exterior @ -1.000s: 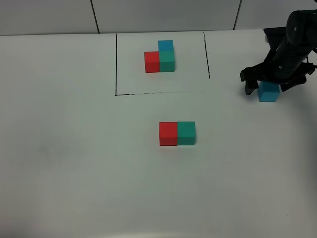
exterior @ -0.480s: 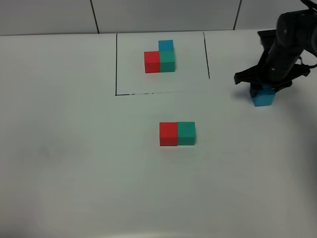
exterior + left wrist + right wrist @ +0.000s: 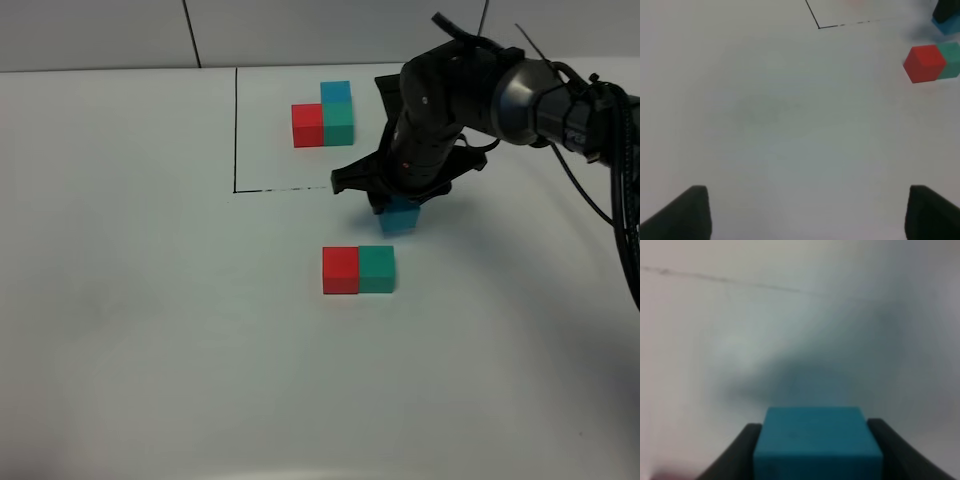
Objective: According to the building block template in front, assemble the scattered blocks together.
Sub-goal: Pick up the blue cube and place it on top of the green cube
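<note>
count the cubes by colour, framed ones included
red: 2 - framed red cube, loose red cube
teal-green: 2 - framed green cube, loose green cube
blue: 2 - framed blue cube, held blue cube in the right end effector
total: 6

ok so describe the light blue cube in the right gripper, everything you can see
The light blue cube is small, plain and matte, with crisp edges. The dark jaws of the right gripper clamp two opposite sides and cover its top from the high camera. It looks lifted off the white table, roughly level, just beyond the loose green cube and not touching it.
</note>
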